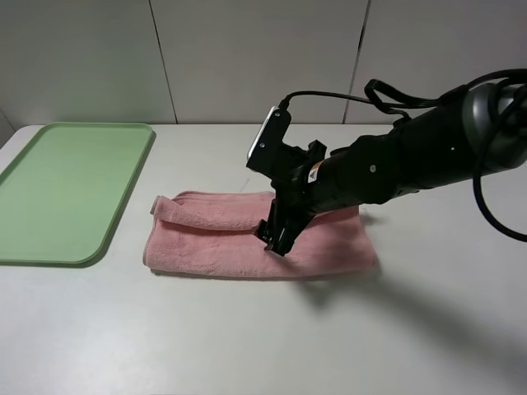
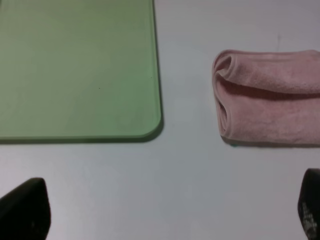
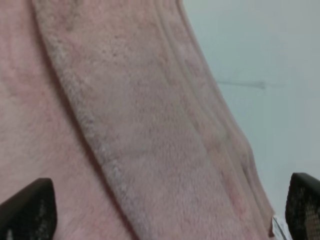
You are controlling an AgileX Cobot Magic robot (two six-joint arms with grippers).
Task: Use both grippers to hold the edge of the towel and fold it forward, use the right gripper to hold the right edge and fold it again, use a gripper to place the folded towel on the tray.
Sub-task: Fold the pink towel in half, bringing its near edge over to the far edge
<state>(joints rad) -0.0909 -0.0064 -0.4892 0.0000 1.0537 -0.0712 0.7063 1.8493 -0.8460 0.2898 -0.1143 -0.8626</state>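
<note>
Right gripper (image 1: 276,240) is hanging spread wide, holding nothing, low over the middle of the pink towel (image 1: 206,243). Towel is lying folded on the table (image 1: 247,346), near the green tray (image 1: 66,189) but apart; soft, limp, light, probably wanting a two-layer pinch at its right edge.

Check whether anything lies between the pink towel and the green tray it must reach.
Nothing visible does. Only bare table separates the towel from the tray, in both the exterior and left wrist views.

Fuzzy pink terry towel (image 1: 222,243), smooth matt green plastic tray (image 1: 58,193)
</note>
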